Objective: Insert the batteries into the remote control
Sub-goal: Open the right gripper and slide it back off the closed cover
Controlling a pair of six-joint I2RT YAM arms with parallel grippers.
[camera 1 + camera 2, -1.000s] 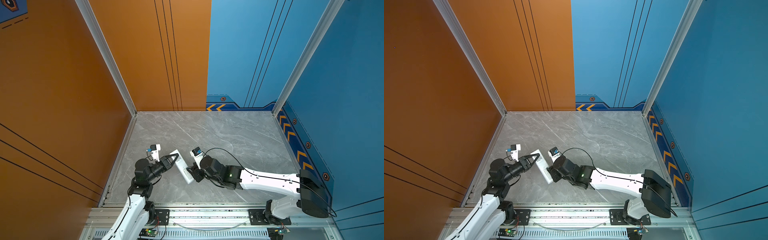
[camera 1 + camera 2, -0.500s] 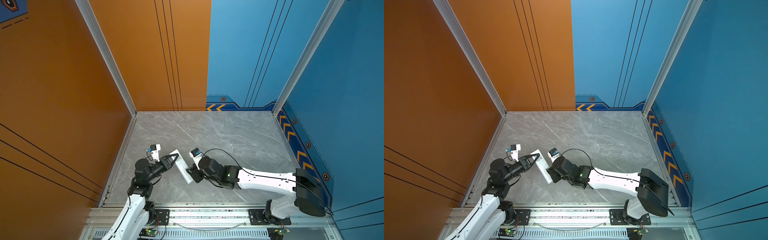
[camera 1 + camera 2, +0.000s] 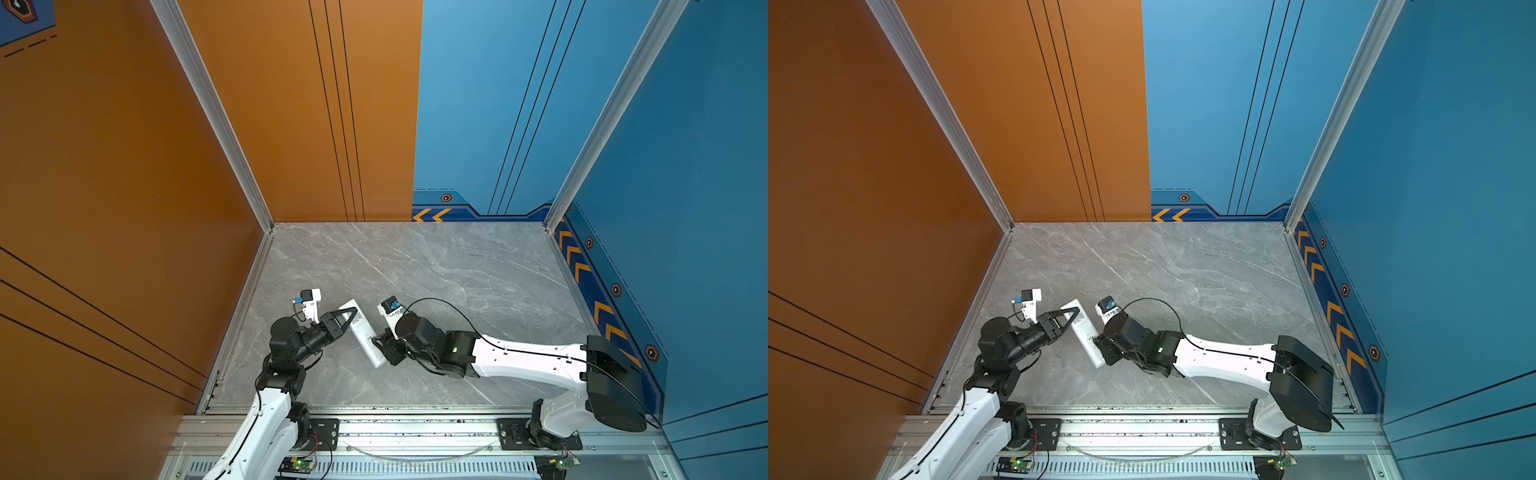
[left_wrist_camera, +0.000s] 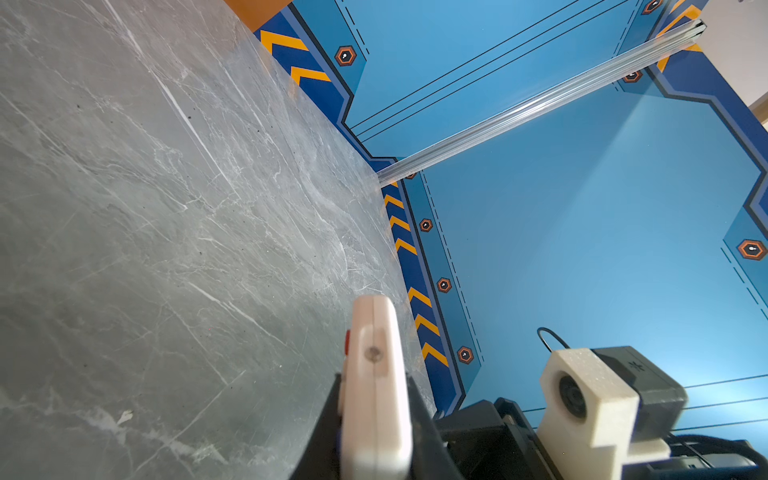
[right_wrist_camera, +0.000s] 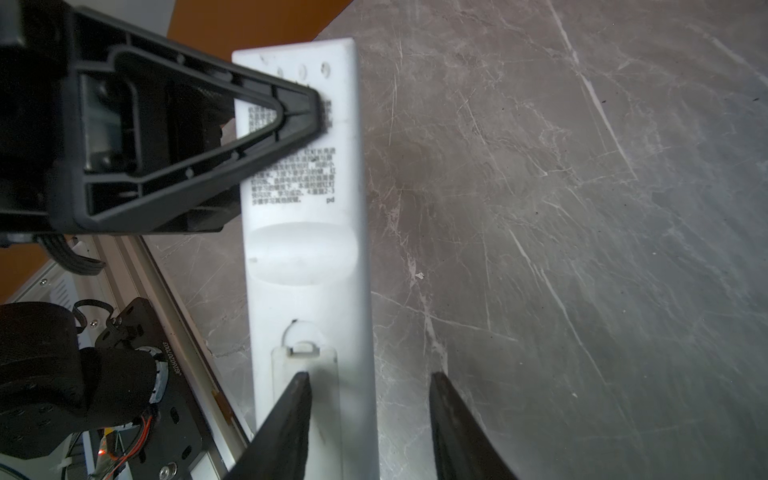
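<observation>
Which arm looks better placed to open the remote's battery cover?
Probably right: the right gripper is open with one fingertip on the battery cover, while the left gripper clamps the remote control's other end.

Grey, white-veined marble surface [image 3: 436,282], as I see it in both top views. One small white fleck [image 5: 419,275] lies on it. The remote [image 3: 365,338] sits over its near-left part; contact unclear.

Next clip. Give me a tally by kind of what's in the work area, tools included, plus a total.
remote control: 1
tools: 2 (left tool, right tool)
batteries: 0 in view
Total: 3
</observation>
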